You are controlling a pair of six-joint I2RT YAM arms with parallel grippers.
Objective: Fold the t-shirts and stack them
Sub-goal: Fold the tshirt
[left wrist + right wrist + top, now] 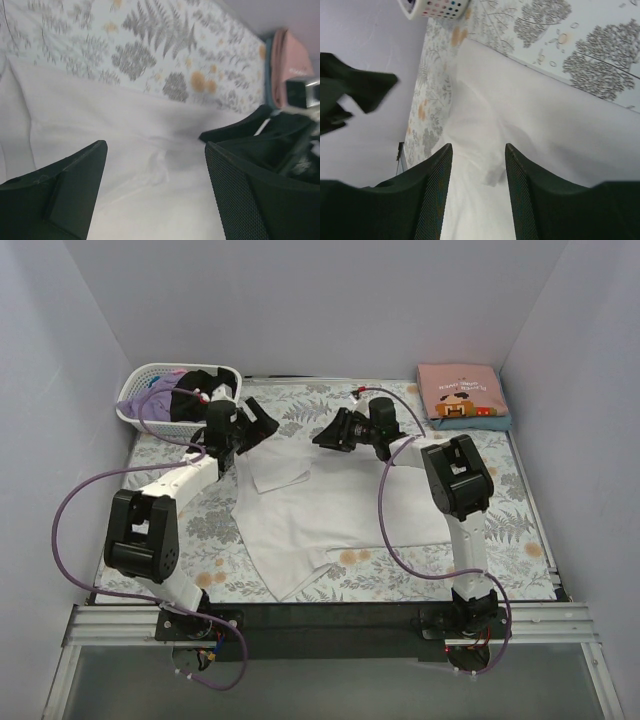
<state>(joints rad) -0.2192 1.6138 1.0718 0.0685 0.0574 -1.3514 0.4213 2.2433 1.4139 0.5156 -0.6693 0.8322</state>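
Mid-fold: left pincer (257,426) and right pincer (330,435) hang open and empty above the white t-shirt (320,510), at its far edge, a long side. Next, both must pinch cloth.

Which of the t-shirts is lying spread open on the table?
The white t-shirt, spread across the middle of the table cloth. The pink printed one sits folded at the far right corner, and the black one is bunched in the basket.

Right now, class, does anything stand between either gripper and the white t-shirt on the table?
Nothing visible does. The left gripper and right gripper hang open above the white t-shirt, only bare cloth beneath them.
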